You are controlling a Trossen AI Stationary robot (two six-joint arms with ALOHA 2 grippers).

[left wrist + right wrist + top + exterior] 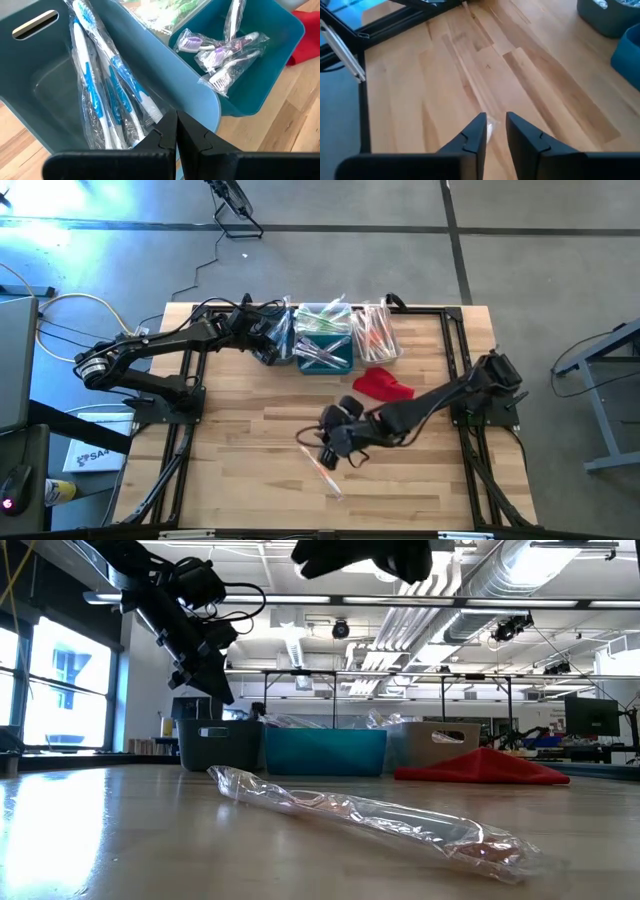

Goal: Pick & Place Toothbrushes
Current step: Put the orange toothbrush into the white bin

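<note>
worktop (pixel 250 470): wooden, black frame rails along both side edges, both arms mounted on it.
left arm: reaches from the left edge toward the far edge, over the grey bin.
right arm: reaches from the right edge toward the middle of the worktop.
bins: four at the far edge; grey bin (pixel 45 95) on the left, teal bin (pixel 335 360) in the middle with a clear bin behind it, white bin (pixel 385 350) on the right, touching side by side.
red cloth (pixel 383 385): lies just in front of the white bin, crumpled.
toothbrushes in bins: blue-handled wrapped ones (pixel 100 95) in the grey bin; green ones (pixel 325 325) in the clear bin; purple-and-white ones (pixel 220 50) in the teal bin; orange ones (pixel 375 330) in the white bin.
loose toothbrush (pixel 370 812): in clear wrapper, lies flat on the worktop toward the near edge, middle, well apart from the bins.
left pincer (pixel 176 131): hangs over the grey bin, fingers pressed together, nothing between them.
right pincer (pixel 495 131): high over the worktop right above one end of the loose toothbrush; fingers a narrow gap apart, wrapper showing in the gap; they do not grip it.
</note>
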